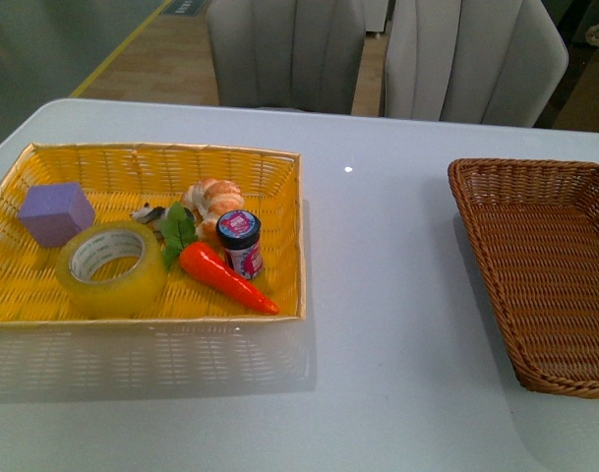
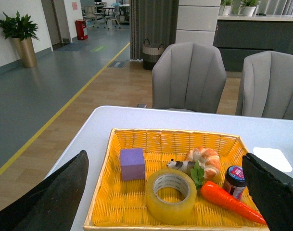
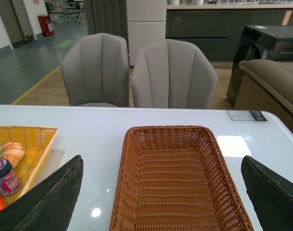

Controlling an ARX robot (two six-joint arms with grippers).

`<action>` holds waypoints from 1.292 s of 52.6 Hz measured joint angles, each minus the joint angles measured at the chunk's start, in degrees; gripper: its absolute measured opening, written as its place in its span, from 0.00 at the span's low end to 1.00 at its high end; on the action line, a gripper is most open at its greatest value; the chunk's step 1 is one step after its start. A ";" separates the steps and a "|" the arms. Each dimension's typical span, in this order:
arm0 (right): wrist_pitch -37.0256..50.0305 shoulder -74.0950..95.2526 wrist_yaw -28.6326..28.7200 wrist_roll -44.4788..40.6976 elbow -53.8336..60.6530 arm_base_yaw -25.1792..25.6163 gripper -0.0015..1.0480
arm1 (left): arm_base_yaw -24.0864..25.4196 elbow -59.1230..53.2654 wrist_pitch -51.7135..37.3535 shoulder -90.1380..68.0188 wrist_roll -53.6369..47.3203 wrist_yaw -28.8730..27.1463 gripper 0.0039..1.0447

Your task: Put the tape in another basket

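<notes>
Outside the front view, left end effector (image 2: pixel 164 156) and right end effector (image 3: pixel 160 158) gape empty; tape (image 1: pixel 117 291) untouched.

No text, brand or number is legible in any view.
- Label on the small jar (image 2: pixel 234 180), ahead of the left gripper (image 2: pixel 164 154): pink and blue, print too small to read.
- White core of the tape (image 2: pixel 171 195), straight ahead of the same gripper and nearer than the jar: faint grey marks, unreadable.
- Printed card (image 3: pixel 247 115), lying well beyond the right gripper (image 3: pixel 161 157), past the far rim of the basket (image 3: pixel 165 130): dark patch, unreadable.
- Pink wall notice (image 2: pixel 74 6), far beyond the left gripper: blurred.
</notes>
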State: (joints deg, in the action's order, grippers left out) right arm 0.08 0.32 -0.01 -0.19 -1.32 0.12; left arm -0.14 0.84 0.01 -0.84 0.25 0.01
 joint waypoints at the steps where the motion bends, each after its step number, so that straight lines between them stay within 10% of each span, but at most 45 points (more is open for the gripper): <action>1: 0.00 0.00 0.00 0.00 0.00 -0.02 0.91 | 0.00 0.00 0.00 0.00 0.00 0.00 0.92; 42: 0.00 0.02 0.09 0.02 0.00 0.00 0.91 | 0.00 0.00 0.00 0.00 0.00 0.00 0.92; 48: -9.66 12.74 22.56 0.20 -4.79 7.48 0.91 | 0.00 0.00 0.00 -0.02 0.00 0.02 0.92; 53: 1.38 29.38 29.64 -0.87 -7.45 11.61 0.91 | 0.00 0.00 0.02 0.00 0.00 0.00 0.92; 68: 32.85 75.65 23.32 -6.82 -20.79 15.63 0.91 | 0.00 0.00 0.00 0.00 0.00 0.00 0.92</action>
State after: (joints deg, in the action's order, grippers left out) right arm 32.93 75.96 23.31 -7.01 -22.11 15.75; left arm -0.14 0.84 0.01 -0.84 0.25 0.01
